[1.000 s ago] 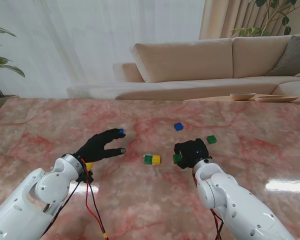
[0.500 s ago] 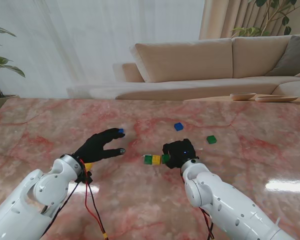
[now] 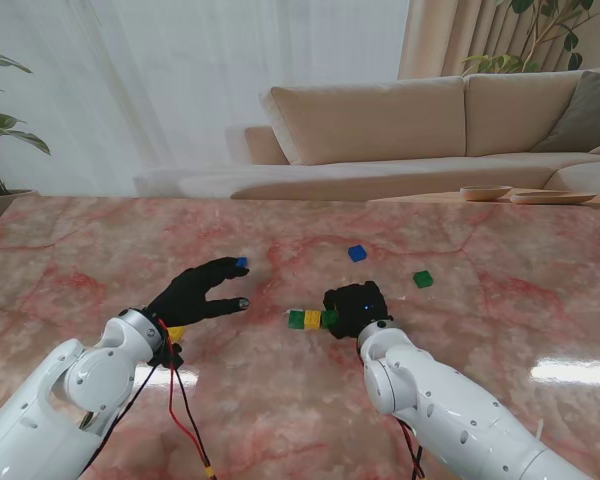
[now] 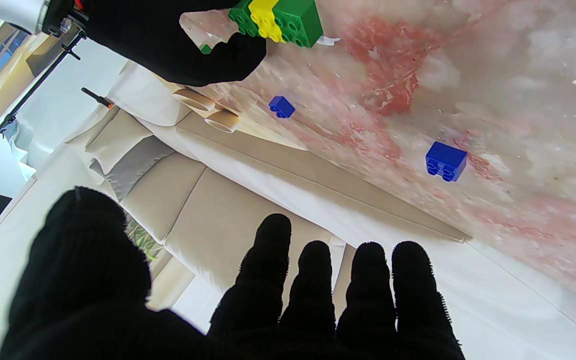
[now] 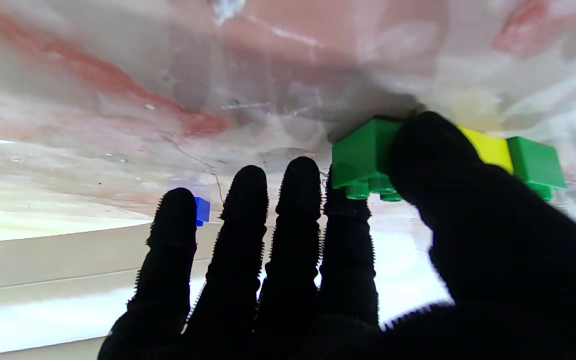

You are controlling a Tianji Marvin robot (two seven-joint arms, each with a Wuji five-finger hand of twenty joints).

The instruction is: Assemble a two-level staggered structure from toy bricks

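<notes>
A beige sofa [image 3: 420, 130] stood behind the pink marble table [image 3: 100, 250], with a grey cushion [image 3: 588, 112] at its right end. White sheer curtains [image 3: 180, 70] let in daylight. Leafy plants [image 3: 5, 140] flanked the scene, and shallow bowls [image 3: 486, 192] sat nearby.

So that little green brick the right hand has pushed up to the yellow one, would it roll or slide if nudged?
The green brick looks boxy and flat-sided, so it probably won't roll. The table is glossy, so it likely slides easily. It seems small and hard beside the right hand, whose fingers rest by it, so probably light and stiff.
</notes>
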